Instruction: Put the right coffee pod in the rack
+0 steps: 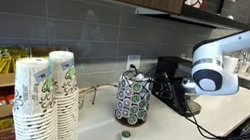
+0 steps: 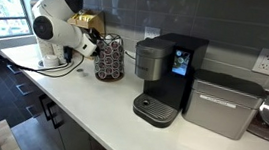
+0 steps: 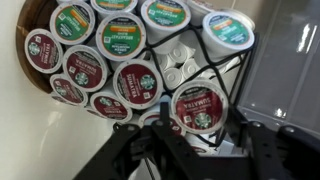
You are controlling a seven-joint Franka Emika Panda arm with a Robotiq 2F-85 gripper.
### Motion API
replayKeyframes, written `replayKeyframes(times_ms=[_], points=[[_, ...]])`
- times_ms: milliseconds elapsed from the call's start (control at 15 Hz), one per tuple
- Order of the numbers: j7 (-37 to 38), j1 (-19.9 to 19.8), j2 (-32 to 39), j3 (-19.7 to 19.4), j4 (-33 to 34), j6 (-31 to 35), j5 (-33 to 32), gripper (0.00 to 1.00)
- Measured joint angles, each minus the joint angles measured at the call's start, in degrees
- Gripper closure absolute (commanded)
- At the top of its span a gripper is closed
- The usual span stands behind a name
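The rack (image 1: 133,98) is a dark wire carousel with an open top, standing on the white counter; it also shows in the other exterior view (image 2: 109,57). In the wrist view the rack (image 3: 110,50) fills the frame, studded with red, green and orange pod lids. My gripper (image 3: 200,142) is right up against the rack's side (image 1: 166,87) and looks open around the right coffee pod (image 3: 197,108). The pod has a whitish body and a red lid, and it is pressed close to the rack's wires. A darker loose pod (image 1: 125,134) lies on the counter in front of the rack.
Stacks of paper cups (image 1: 43,108) stand at the near end of the counter. A black coffee machine (image 2: 166,78) and a grey appliance (image 2: 222,102) stand further along it. The tiled wall runs close behind the rack. The counter edge (image 2: 80,115) drops off in front.
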Motion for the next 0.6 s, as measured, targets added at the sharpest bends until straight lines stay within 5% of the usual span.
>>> replayKeyframes(times_ms=[600], points=[[0.00,-0.05,0.14,-0.04,0.00,-0.02,0.00,0.31]])
